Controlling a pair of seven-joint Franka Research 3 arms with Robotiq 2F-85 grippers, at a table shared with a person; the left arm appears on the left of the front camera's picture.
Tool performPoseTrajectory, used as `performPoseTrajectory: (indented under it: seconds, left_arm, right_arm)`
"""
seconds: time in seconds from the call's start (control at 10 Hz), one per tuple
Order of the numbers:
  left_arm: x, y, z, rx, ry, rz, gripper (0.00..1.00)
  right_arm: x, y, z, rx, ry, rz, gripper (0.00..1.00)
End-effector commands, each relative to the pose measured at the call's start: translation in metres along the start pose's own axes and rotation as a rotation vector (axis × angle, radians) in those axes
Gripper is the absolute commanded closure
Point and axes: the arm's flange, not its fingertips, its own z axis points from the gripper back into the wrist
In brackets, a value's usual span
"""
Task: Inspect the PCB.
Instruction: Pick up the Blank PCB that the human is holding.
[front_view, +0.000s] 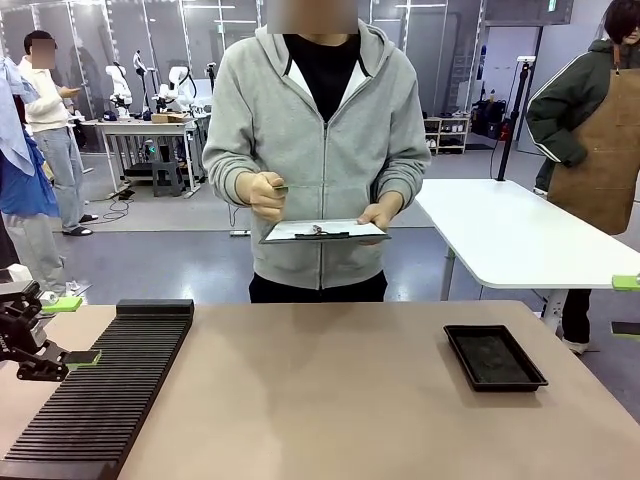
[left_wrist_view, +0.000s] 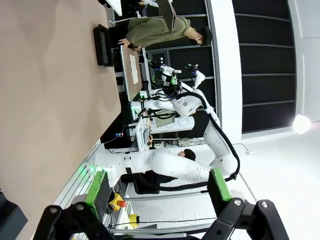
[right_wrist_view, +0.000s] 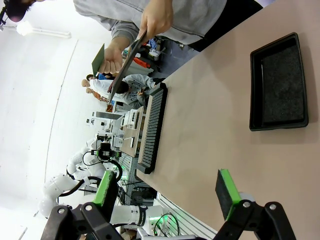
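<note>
Up at the far side of the table (front_view: 330, 420), the person's right hand (front_view: 265, 192) is closing on the PCB (right_wrist_view: 98, 59), pinching it by one end at chest height, well above the tabletop. From the front the board is showing as a thin sliver, lying roughly level and pointing from the fingers toward the person's left; whether that is its long axis I cannot tell. The left hand (front_view: 380, 214) is gripping a clipboard (front_view: 325, 232) just below it. Nearer the camera, the left gripper (front_view: 72, 330) is hanging with its fingers spread and nothing between them, beside a ribbed black rack (front_view: 110, 390). The right gripper (right_wrist_view: 166, 192) is likewise gaping over the table, a black tray (right_wrist_view: 277, 82) lying beyond it.
</note>
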Motion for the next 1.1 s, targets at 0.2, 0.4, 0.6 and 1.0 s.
performPoseTrajectory:
  seconds: [0.2,0.4,0.6,1.0]
  left_arm:
    - [-0.0020,0.0008,-0.0005,-0.001,0.001,-0.012,0.00]
    - [-0.0020,0.0008,-0.0005,-0.001,0.001,-0.012,0.00]
    - [-0.0020,0.0008,-0.0005,-0.001,0.001,-0.012,0.00]
    - [-0.0020,0.0008,-0.0005,-0.001,0.001,-0.012,0.00]
  right_arm:
    - [-0.0017,0.0022,-0.0016,0.015,-0.012,-0.001,0.00]
    - [-0.0017,0.0022,-0.0016,0.015,-0.012,-0.001,0.00]
    - [-0.0017,0.0022,-0.0016,0.015,-0.012,-0.001,0.00]
    - [-0.0017,0.0022,-0.0016,0.015,-0.012,-0.001,0.00]
